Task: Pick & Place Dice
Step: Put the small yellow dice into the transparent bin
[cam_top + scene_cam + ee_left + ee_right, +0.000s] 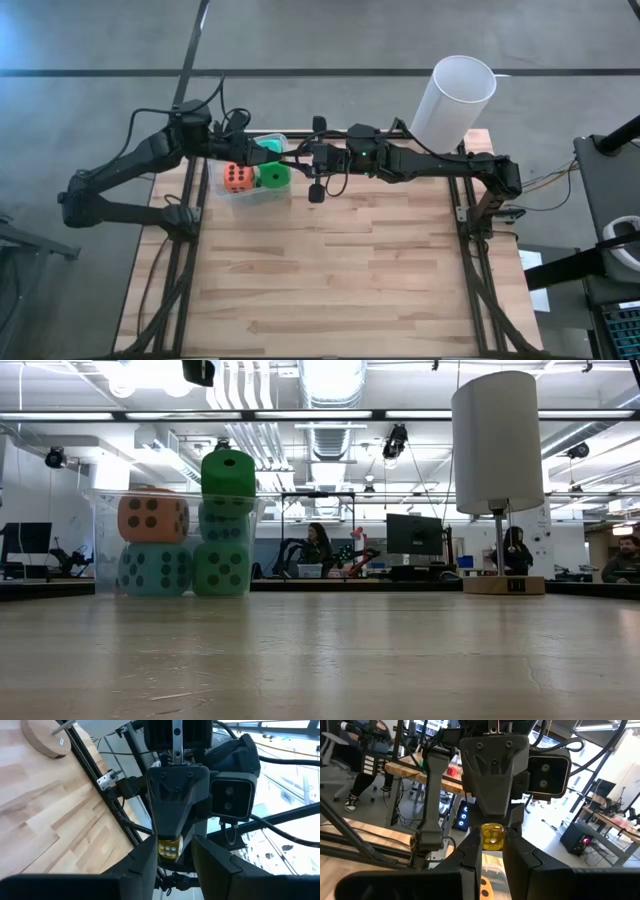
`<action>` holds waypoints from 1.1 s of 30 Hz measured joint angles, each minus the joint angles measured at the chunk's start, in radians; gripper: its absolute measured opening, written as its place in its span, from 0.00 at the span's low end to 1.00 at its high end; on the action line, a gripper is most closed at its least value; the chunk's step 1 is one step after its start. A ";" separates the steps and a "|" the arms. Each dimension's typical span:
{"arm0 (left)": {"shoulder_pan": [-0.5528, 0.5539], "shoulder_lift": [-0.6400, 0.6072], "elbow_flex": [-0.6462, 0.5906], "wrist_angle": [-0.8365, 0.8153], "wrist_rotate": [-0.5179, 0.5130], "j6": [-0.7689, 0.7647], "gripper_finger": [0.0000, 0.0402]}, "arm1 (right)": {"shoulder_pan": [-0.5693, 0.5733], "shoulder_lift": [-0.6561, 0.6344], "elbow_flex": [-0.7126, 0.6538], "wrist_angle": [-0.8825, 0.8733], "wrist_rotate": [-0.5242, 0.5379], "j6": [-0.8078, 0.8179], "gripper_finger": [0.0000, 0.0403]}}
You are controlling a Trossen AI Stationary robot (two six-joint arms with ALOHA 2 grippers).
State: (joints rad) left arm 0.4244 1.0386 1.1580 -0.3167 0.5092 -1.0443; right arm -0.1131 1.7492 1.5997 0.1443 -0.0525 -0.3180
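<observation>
Meeting above the tub (262,190), both grippers (300,157) are at one yellow die (492,837), clasped by the right alone.

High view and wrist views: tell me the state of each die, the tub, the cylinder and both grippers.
yellow die: off the table, pinched in the right gripper
left gripper: part open around the yellow die
right gripper: shut on the yellow die
clear tub: upright, holding stacked dice
orange die: in the tub, atop the teal die
top green die: pokes above the tub's rim
white cylinder: upright
</observation>
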 joint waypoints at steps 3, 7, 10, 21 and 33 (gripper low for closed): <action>0.000 0.001 0.000 0.013 -0.001 0.000 0.31 | 0.000 0.000 0.001 0.002 0.000 -0.001 0.11; 0.000 0.018 0.000 0.017 0.000 -0.003 0.31 | 0.000 0.000 0.001 0.002 0.000 -0.012 0.11; 0.000 0.033 0.000 0.017 0.001 -0.004 0.31 | 0.000 0.001 0.001 0.000 0.001 -0.014 0.11; 0.000 0.039 0.000 0.025 0.008 -0.006 0.21 | -0.001 0.001 0.001 0.001 0.004 -0.027 0.11; 0.000 0.039 0.000 0.028 0.009 -0.006 0.14 | -0.001 0.001 0.001 -0.003 0.027 -0.023 0.14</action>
State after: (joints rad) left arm 0.4244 1.0771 1.1580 -0.2889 0.5179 -1.0500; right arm -0.1139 1.7500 1.6005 0.1414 -0.0258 -0.3406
